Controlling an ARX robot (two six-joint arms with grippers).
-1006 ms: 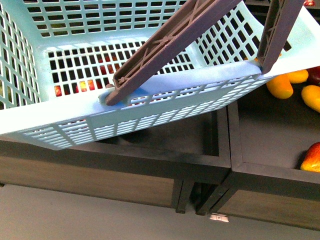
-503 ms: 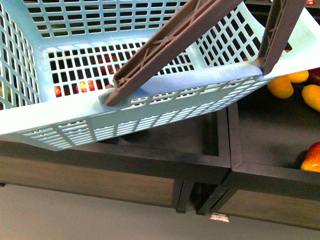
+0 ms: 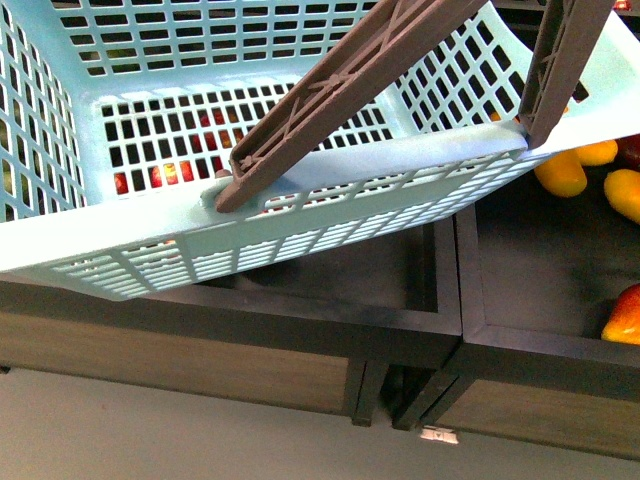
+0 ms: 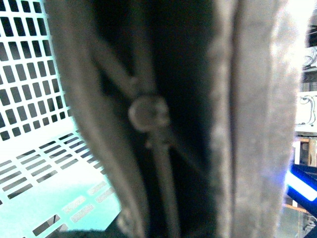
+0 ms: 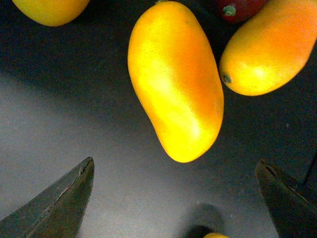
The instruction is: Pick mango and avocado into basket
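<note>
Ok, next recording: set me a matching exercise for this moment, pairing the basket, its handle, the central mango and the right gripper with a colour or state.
Things:
1. basket
2. basket handle
3. mango
4. right gripper

Colour or state:
A. grey-brown
B. open, holding nothing
C. light turquoise
D. yellow-orange

Pairs: 1-C, 2-A, 3-D, 4-B

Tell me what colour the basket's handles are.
The handles are grey-brown, on a light turquoise basket; clearest in the front view.
</note>
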